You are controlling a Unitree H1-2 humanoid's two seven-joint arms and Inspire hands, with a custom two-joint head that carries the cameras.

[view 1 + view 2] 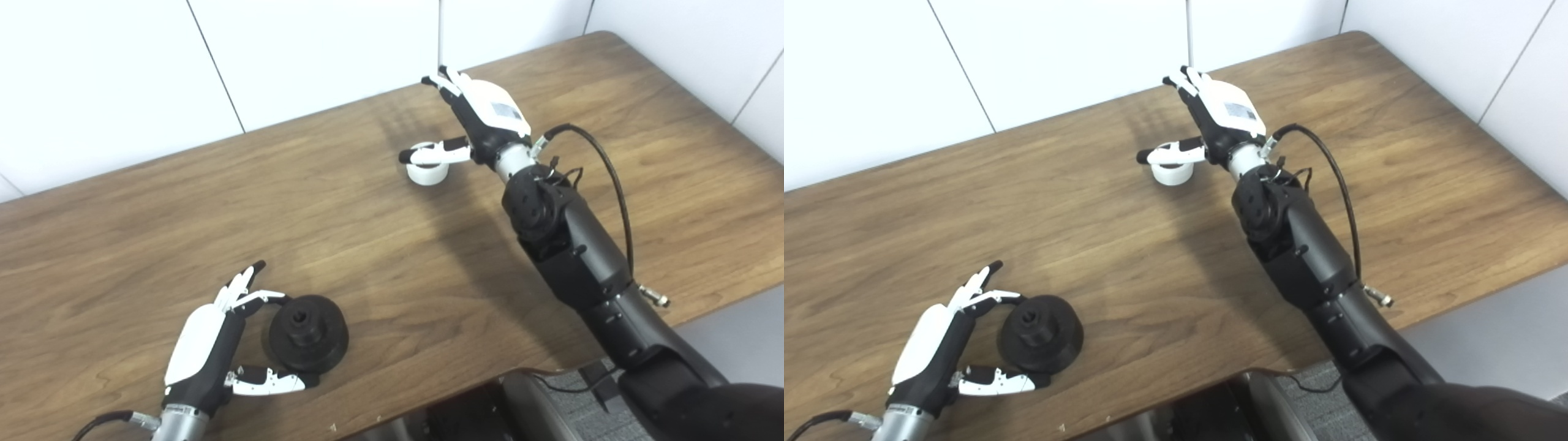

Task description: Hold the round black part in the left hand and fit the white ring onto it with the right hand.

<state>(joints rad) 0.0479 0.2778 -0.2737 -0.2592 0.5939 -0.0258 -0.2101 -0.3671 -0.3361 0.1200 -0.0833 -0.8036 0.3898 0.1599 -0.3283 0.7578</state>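
The round black part (308, 333) rests on the wooden table (184, 214) near the front edge, a stepped disc with a hole in its raised centre. My left hand (211, 346) is open around its left side, one finger curling at its top and the thumb reaching under its front; firm contact is unclear. Far back, the white ring (427, 173) stands on the table. My right hand (474, 119) hovers open just right of the ring, thumb stretched across the ring's top, fingers raised toward the wall.
A white panelled wall (306, 55) runs along the table's far edge. The right arm (569, 245) with a looping black cable crosses the table's right half. The front table edge lies just below the left hand.
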